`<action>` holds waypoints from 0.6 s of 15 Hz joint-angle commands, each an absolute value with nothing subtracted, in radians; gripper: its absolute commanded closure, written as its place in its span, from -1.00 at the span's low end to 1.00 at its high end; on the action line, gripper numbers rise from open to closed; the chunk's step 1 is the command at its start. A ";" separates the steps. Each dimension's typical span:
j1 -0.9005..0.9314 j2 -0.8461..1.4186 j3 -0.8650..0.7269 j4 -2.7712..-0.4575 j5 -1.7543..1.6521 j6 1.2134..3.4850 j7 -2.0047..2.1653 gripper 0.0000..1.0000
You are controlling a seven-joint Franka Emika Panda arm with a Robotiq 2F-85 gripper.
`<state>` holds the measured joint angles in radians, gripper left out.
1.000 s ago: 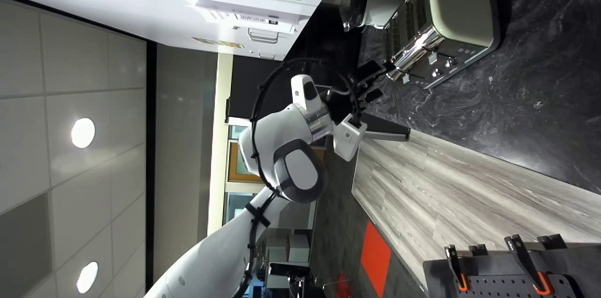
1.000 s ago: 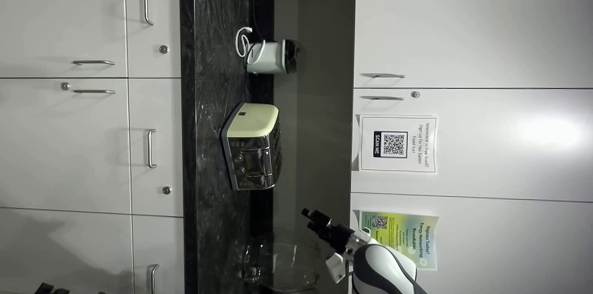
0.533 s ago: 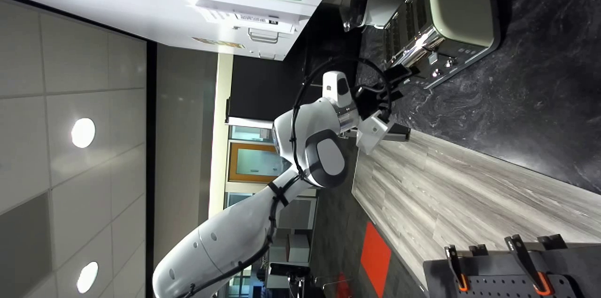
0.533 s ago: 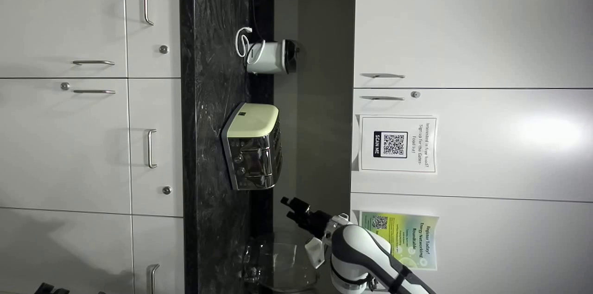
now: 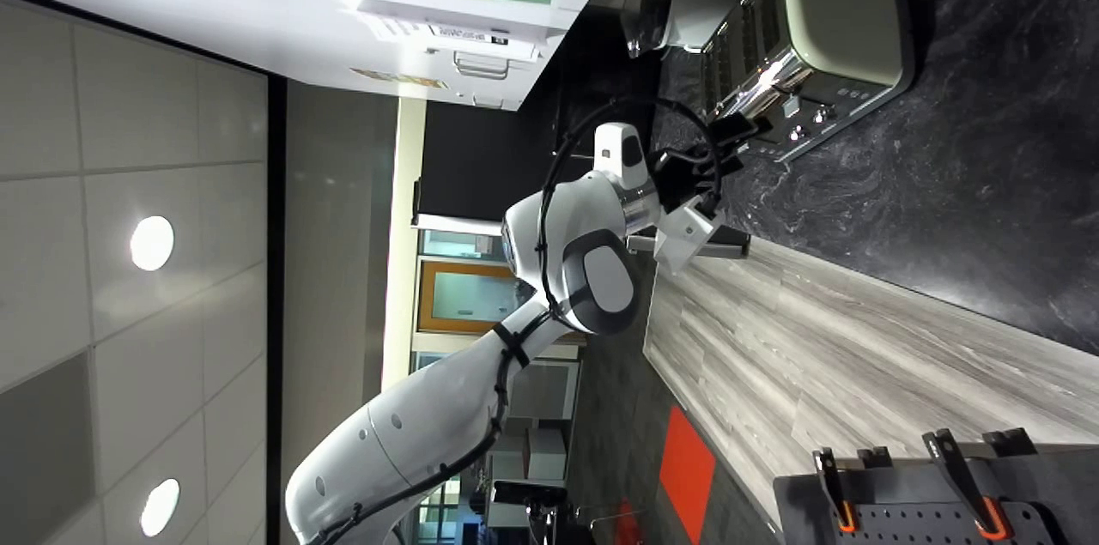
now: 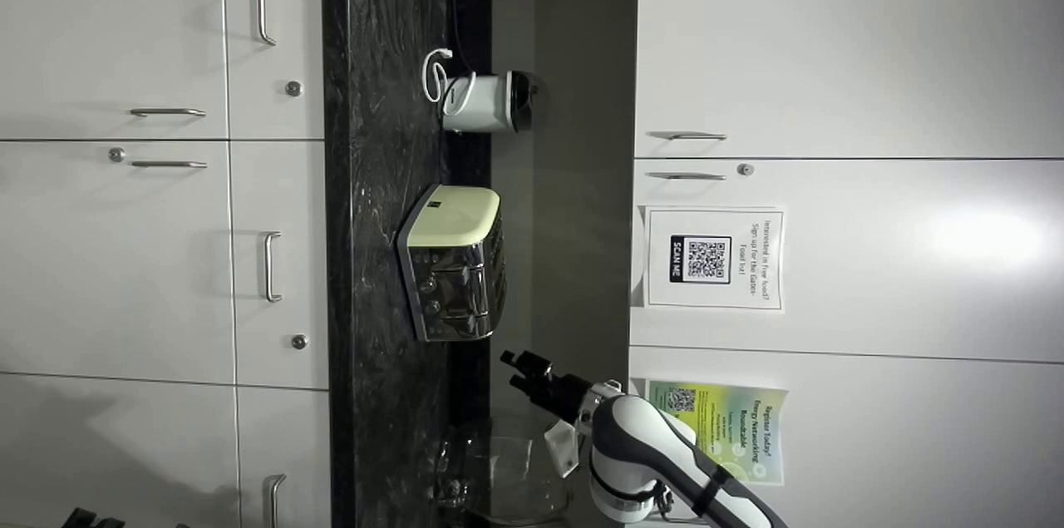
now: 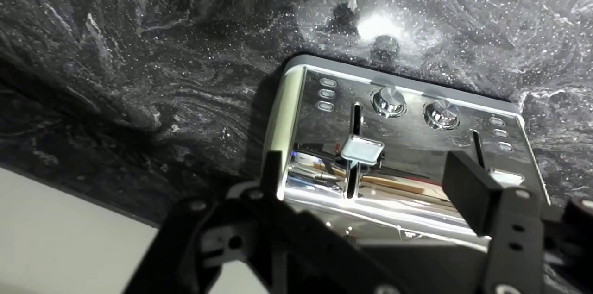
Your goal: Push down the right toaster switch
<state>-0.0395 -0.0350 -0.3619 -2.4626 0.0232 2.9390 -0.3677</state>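
Note:
The toaster point(image 5: 850, 4) has a mirror-like metal front and pale green sides; it stands on the dark counter, also in an exterior view point(image 6: 457, 216) and the wrist view point(image 7: 319, 141). The wrist picture is upside down. The right lever point(image 7: 362, 149), as one faces the front, sits about mid-slot beside the pale side, and shows in an exterior view point(image 5: 792, 105). The left lever point(image 7: 506, 177) is partly behind a finger. My gripper point(image 7: 366, 166) is wide open and empty in front of the lever face, in both exterior views point(image 5: 747, 146) point(image 6: 512, 370). I see no contact with the levers.
A pale appliance with a black lid point(image 6: 478, 104) and white cord stands past the toaster. A clear container point(image 6: 515, 470) is below the arm in that view. White cabinets point(image 6: 831, 54) hang above the marbled counter point(image 6: 386, 428). Two round knobs point(image 7: 389, 101) sit near the levers.
My gripper has moved toward the toaster's front and lower over the last second, with only a small shift in the last half second. It has begun to close. The toaster has not moved.

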 commanded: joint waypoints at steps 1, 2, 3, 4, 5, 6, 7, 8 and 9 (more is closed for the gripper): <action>-0.028 -0.016 -0.359 -2.433 0.086 2.967 -0.381 -0.17; -0.027 -0.009 -0.359 -2.425 0.095 2.974 -0.377 0.01; -0.021 -0.004 -0.359 -2.417 0.126 2.976 -0.395 0.15; -0.017 0.006 -0.359 -2.406 0.154 2.980 -0.404 0.33; -0.014 0.015 -0.358 -2.396 0.183 2.980 -0.413 0.46; -0.009 0.027 -0.357 -2.383 0.221 2.979 -0.431 0.59; -0.008 0.041 -0.355 -2.370 0.250 2.979 -0.444 0.77; -0.006 0.059 -0.352 -2.353 0.285 2.973 -0.462 0.90; -0.009 0.077 -0.348 -2.336 0.315 2.969 -0.476 1.00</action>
